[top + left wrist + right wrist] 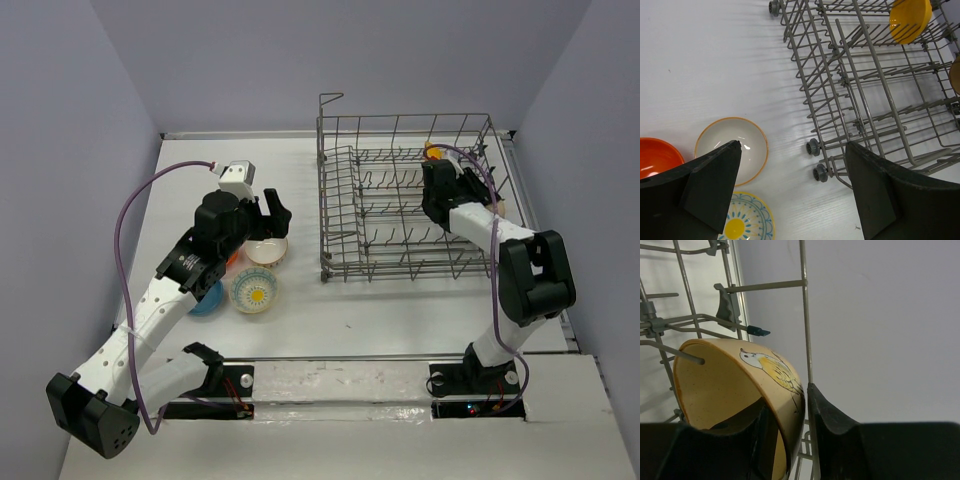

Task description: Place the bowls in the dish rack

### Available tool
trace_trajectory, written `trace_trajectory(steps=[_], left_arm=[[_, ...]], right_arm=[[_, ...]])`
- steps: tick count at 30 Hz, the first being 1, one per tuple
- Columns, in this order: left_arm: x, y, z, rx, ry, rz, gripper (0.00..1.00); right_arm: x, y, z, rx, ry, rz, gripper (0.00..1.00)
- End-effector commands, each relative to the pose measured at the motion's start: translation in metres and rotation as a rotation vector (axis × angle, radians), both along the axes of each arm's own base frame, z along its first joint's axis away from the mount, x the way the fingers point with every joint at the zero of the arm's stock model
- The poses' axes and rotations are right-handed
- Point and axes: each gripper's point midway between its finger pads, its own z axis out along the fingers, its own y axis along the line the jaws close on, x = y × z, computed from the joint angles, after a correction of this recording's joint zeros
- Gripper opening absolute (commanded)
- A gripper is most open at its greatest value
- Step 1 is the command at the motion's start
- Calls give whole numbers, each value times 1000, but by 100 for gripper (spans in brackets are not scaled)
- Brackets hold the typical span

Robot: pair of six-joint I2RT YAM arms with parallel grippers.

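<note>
The grey wire dish rack [400,272] stands at the back right. My right gripper [483,200] reaches inside it and is opening around the wall of the yellow-tan bowl [720,385], which has a bird painted on it; the bowl is on edge against a rack wire [803,315]. A yellow bowl [910,17] stands on edge at the rack's far side. My left gripper [262,215] is open and empty above the bowls left of the rack: the white bowl with an orange rim [752,147], the flower-pattern bowl [747,220], the orange-red bowl [657,156] and the blue bowl [207,300].
The rack's small grey wheels [813,147] face the loose bowls. Grey walls close in the table on the left, back and right. The left forearm hangs over the orange-red and blue bowls in the top view.
</note>
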Motion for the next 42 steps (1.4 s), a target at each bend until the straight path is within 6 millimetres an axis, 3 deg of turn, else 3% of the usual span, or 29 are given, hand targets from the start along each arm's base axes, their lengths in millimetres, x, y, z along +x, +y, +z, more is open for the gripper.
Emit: trace_trajectory(steps=[1,11,17,25,29,36,42], left_arm=[[1,2,11,-23,-52,2,94],[2,2,10,-21,-49,4,94],[2,2,10,-22,-47,4,94],[2,3,9,-19,-46,5,94],[4,5,9,-17,-46,12,94],[12,19,1,-12,-22,72,94],[28,60,-25,-3,71,277,93]], right_arm=[[10,10,7,33,-36,13,35],[15,13,-2,52,-5,10,36],[15,19,-9,90,7,27,44],[20,33,-7,167,-6,63,47],[18,43,3,256,-41,83,47],[19,81,26,541,-127,182,47],[8,126,81,936,-302,241,47]])
